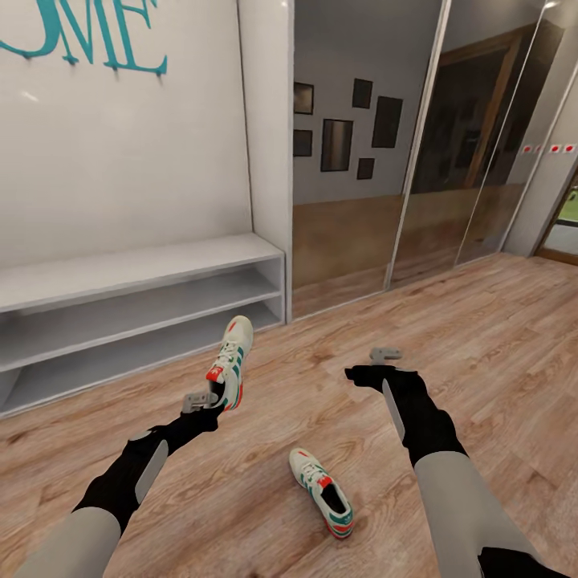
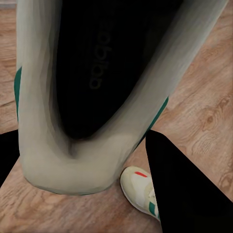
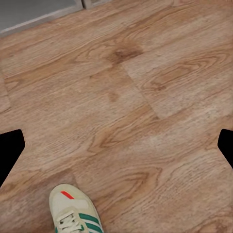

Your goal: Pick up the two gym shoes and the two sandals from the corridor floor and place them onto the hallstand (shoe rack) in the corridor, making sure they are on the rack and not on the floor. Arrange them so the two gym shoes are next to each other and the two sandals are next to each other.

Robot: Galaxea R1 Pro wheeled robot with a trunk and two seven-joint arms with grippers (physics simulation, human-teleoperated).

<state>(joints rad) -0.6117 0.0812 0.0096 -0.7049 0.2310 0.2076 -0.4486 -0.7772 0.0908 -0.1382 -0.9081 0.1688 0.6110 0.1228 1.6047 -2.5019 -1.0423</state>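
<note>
One gym shoe (image 1: pixel 231 363) is clamped in the left gripper (image 1: pixel 210 398); right gripper (image 1: pixel 384 360) spread wide, holding nothing

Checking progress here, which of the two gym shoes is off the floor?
The gym shoe held by the left gripper, near the hallstand; the other shoe lies on the floor.
</note>
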